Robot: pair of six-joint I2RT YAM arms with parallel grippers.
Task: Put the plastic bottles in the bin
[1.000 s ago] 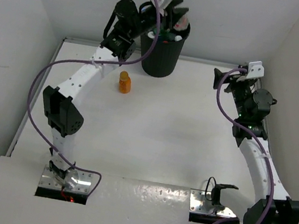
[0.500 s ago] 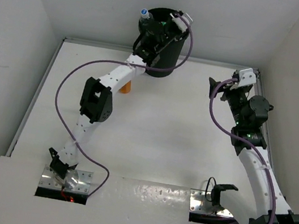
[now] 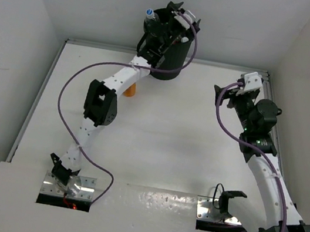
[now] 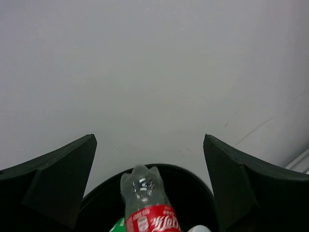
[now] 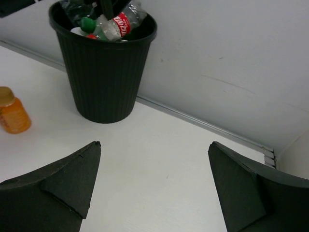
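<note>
One black bin [image 5: 104, 72], one orange bottle [image 5: 13, 115] beside it, at least three bottles [image 5: 120, 23] inside it, two arms [image 3: 100, 104] [image 3: 263, 164]

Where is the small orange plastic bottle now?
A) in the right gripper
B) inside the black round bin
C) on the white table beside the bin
C: the small orange plastic bottle stands upright on the white table, beside the black round bin, not touching it.
</note>
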